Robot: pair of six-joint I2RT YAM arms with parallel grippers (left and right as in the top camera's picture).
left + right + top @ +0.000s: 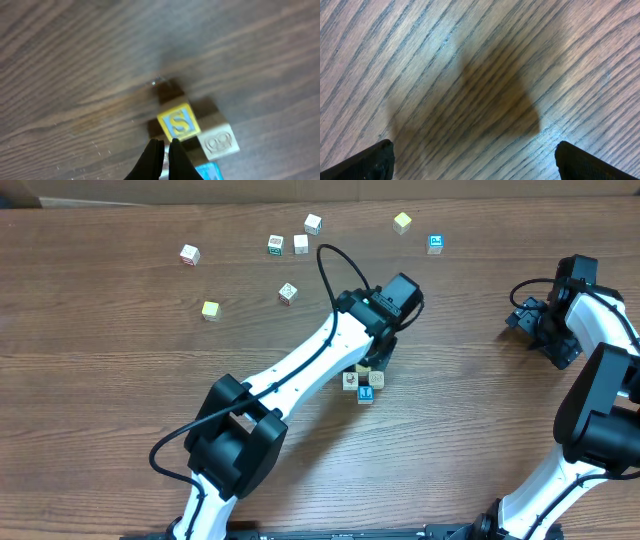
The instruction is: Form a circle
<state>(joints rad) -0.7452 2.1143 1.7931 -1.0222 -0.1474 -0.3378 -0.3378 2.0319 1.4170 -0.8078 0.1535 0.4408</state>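
The circle (363,383) is a tight cluster of small cubes near the table's middle, partly under my left arm. In the left wrist view it shows a yellow cube with a yellow S (178,123) on pale blue, a pale cube with an embossed picture (219,141), a cyan-blue cube (210,171) and a white cube (164,159) mostly hidden behind my fingers. My left gripper (164,145) is shut with nothing in it, its tips at the near-left corner of the S cube. My right gripper (474,146) stands wide open over bare wood at the table's right (525,318).
Several loose cubes lie along the far side: white ones (190,254) (301,244) (313,223), pale yellow ones (210,310) (402,222), a cyan one (436,244) and one nearer the arm (288,293). My left arm (300,365) crosses the middle diagonally.
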